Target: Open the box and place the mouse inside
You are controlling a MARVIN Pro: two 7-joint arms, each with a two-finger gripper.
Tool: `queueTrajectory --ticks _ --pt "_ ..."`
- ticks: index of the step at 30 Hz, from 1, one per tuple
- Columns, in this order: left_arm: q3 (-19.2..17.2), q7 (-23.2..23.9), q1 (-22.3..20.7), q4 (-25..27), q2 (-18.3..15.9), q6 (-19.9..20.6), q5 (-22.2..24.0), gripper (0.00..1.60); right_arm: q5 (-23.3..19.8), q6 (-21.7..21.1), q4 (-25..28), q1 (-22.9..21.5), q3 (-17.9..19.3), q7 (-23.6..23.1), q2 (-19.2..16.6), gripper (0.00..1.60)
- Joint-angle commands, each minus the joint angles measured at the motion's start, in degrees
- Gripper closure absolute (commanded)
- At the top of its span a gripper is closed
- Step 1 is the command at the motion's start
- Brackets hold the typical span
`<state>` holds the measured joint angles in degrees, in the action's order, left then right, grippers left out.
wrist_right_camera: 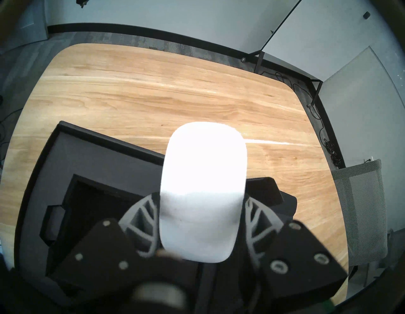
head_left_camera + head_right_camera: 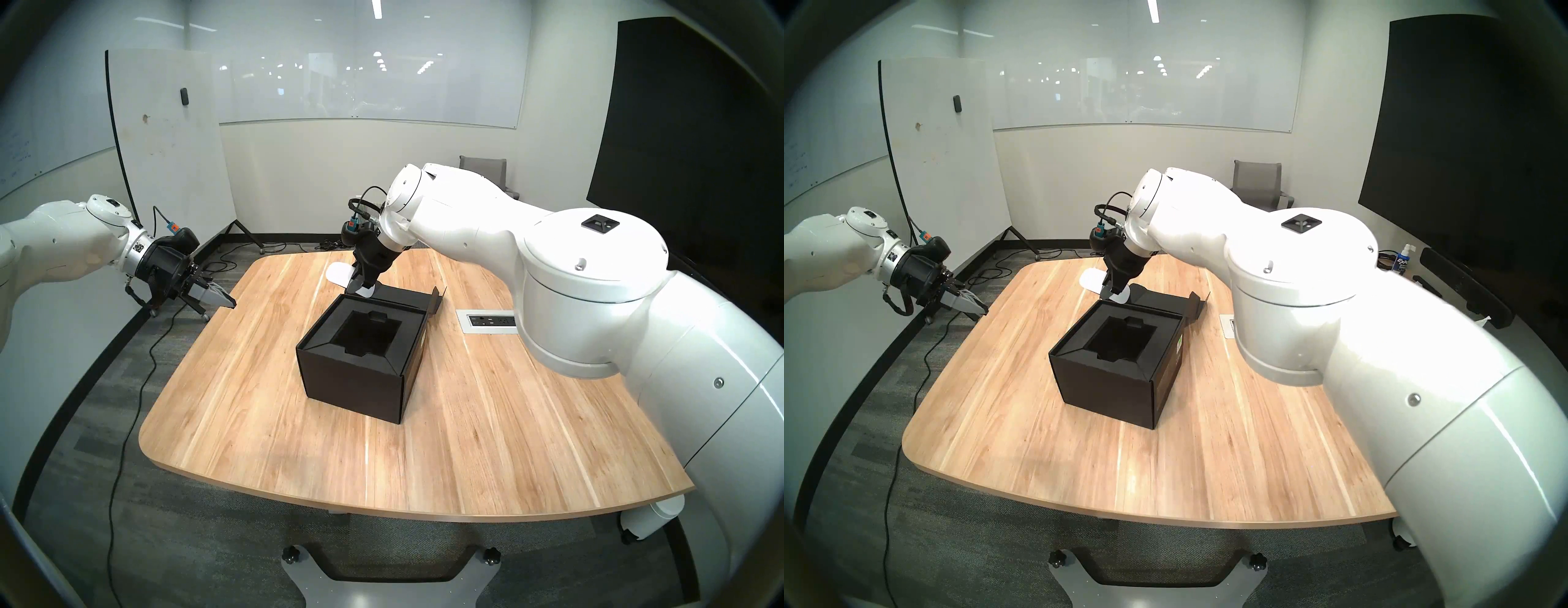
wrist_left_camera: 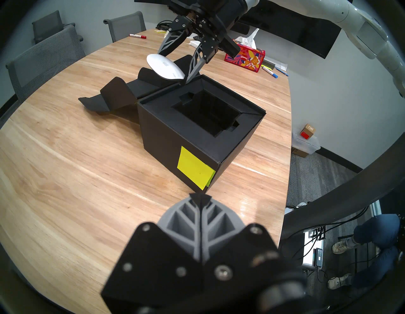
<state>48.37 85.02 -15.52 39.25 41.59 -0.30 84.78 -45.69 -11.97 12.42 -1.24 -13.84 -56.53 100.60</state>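
Mtg room w/ pale walls, glass whiteboard [image 2: 369, 85] across far wall. Freestanding whiteboard [image 2: 169, 140] leans at left corner, cables on grey carpet [image 2: 85, 424] below. Wood tabletop [image 2: 466, 424] w/ rounded corners, inset power outlet [image 2: 491, 321]. Grey mesh chair [image 2: 483, 167] at back, big dark screen [image 2: 679, 127] on right wall

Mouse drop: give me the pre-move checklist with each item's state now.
1. Box lid folded back: ok.
2. Recess free of objects: ok.
3. Mouse held in the right gripper: ok.
4. Mouse over the recess: not ok, it hangs at the box's far edge by the lid.
5. Left gripper clear of the box: ok, shut, off to the side.
6. Grip firmness: cannot tell.
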Motion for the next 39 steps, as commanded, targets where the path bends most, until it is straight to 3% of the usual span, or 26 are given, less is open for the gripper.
queueTrajectory --ticks 1,21,39 --pt "-0.2 0.0 -1.2 0.1 0.0 0.0 0.4 1.6 0.0 -1.4 -0.4 -2.2 0.2 -1.0 1.0 1.6" --pt "-0.1 0.0 -1.2 0.1 0.0 0.0 0.4 1.6 0.4 -8.6 0.6 -3.5 -0.1 -5.6 2.3 1.6" --pt "-0.2 0.0 -1.2 0.0 0.0 0.0 0.4 1.6 1.0 -16.5 4.2 -3.8 -0.4 -8.5 0.6 1.6"
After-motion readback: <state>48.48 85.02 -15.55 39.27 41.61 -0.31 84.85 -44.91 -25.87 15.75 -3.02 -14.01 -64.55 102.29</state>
